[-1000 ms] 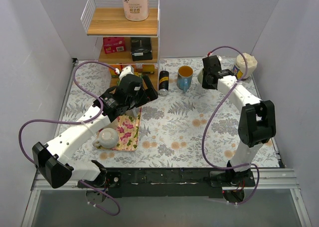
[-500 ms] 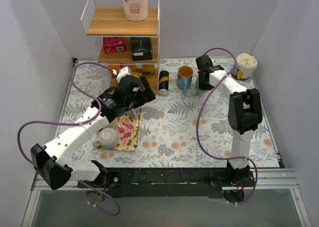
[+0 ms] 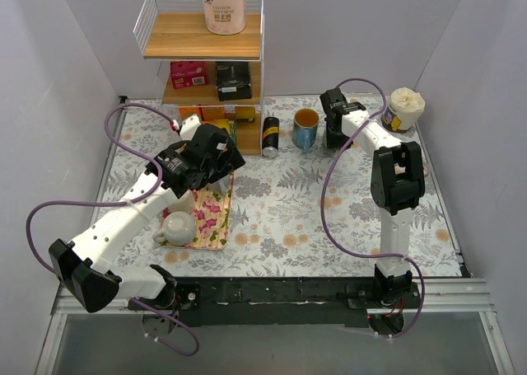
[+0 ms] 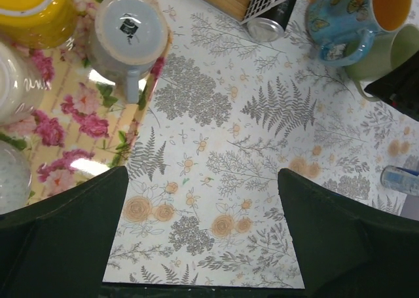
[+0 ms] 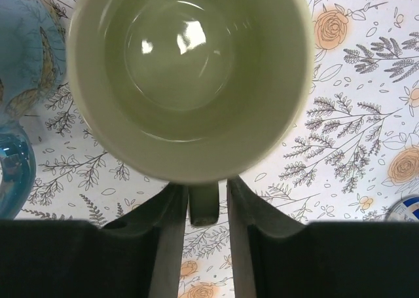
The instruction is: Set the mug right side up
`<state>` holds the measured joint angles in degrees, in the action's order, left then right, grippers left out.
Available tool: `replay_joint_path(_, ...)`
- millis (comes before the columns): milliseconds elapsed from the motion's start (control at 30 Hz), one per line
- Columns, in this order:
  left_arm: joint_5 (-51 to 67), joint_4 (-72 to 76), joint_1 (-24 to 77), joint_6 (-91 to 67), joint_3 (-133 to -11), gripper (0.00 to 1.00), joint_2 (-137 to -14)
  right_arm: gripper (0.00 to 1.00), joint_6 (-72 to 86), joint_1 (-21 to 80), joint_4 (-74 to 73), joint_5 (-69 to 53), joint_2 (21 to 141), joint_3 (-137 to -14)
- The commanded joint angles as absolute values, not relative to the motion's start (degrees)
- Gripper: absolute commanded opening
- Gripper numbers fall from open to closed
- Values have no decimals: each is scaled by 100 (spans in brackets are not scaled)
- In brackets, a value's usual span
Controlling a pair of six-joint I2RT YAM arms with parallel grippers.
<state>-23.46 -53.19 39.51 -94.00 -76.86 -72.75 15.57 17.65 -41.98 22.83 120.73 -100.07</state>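
Note:
A pale green mug [image 5: 186, 75] stands upright on the floral cloth, its empty inside facing the right wrist camera. It also shows in the left wrist view [image 4: 386, 52]. My right gripper [image 5: 203, 186] straddles its handle [image 5: 204, 203]. The fingers are close on both sides, with a thin gap on the right. From the top view the right gripper [image 3: 333, 130] covers most of this mug. A white mug [image 4: 127, 33] sits upside down on the floral tray [image 4: 72, 131]; it also shows in the top view [image 3: 177, 226]. My left gripper [image 4: 203, 232] is open and empty, high over the cloth.
A blue butterfly mug [image 3: 305, 127] stands right beside the green mug, on its left. A dark can [image 3: 269, 136] lies next to the wire shelf [image 3: 204, 58]. A yellow cup [image 4: 29, 10] and glassware are on the tray. A white wrapped jar [image 3: 405, 108] stands far right.
My right arm has folded inward and its gripper lowered toward the cloth. My left gripper drew back slightly to the left.

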Motion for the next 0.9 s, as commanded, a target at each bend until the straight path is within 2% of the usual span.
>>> replay_joint_path(0,-2610,-5897,3815,-9720,-7840,98,-7269,42,1547,1758,-4192,2470,11866,-10283)
replay_joint_path(33,-2610,-5915,3797,-9764,-7822,98,-7260,49,1529,1758,-4192,2461,11830,-10266)
replay_joint_path(133,-2637,-6011,3709,-9817,-7796,98,-7225,58,1485,1758,-4175,2426,11707,-10230)
replay_joint_path(333,-2768,-6345,3367,-9905,-7787,98,-7198,68,1634,1740,-4552,2347,11348,-10389)
replay_joint_path(467,-2567,-6495,2735,-9853,-7621,98,-7164,71,1644,1714,-4544,2224,10812,-10187)
replay_joint_path(667,-1557,-5872,690,-9624,-6778,98,-6891,72,1775,1723,-4263,1767,9890,-9353)
replay_joint_path(867,-1099,-5458,-490,-10036,-6320,98,-6890,72,1854,1731,-4148,1433,9308,-8851)
